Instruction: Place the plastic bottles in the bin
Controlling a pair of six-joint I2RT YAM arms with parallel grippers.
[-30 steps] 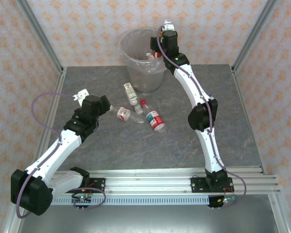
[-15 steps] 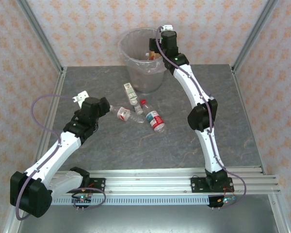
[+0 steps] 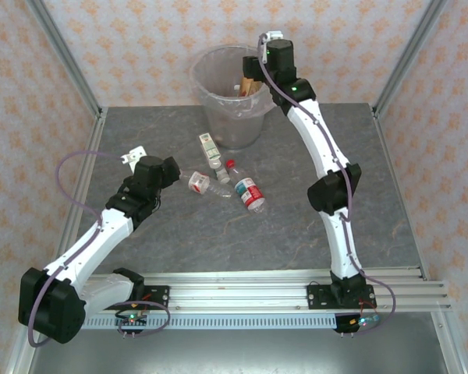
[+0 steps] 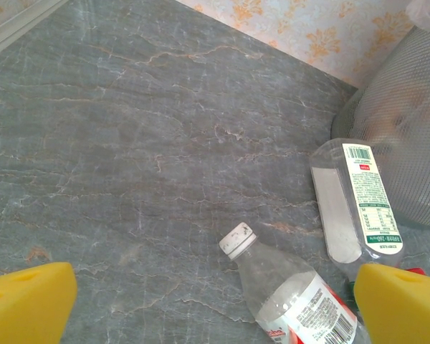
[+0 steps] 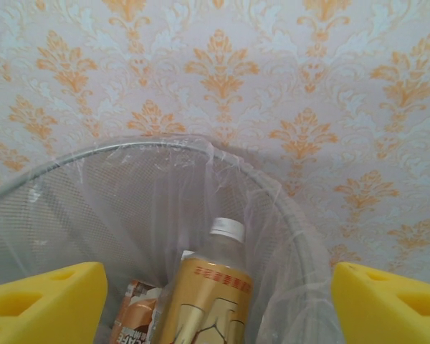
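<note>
Grey marbled surface [image 3: 359,179] carries everything. The bin [image 3: 222,125] stands at its far edge, middle: translucent, with a clear bag folded over the rim. Inside is a gold-brown labelled bottle [image 5: 213,287] with a white cap, roughly upright, and a second brown-labelled bottle [image 5: 137,315] just beside it, lower down. The right gripper [image 5: 215,301] hangs over the bin's mouth near the right rim, yellow pads [image 5: 43,301] spread wide and touching nothing. The left gripper [image 4: 215,308] is well above the surface, just left of the loose bottles, fully spread and empty. Lying on the surface in front of the bin are a green-white labelled bottle [image 3: 210,149] nearest the bin wall, a white-capped bottle [image 3: 199,183] with a red/white label nearest the left gripper, and a red-capped bottle [image 3: 249,193] to the right. I can't tell whether a clear one lies between them.
</note>
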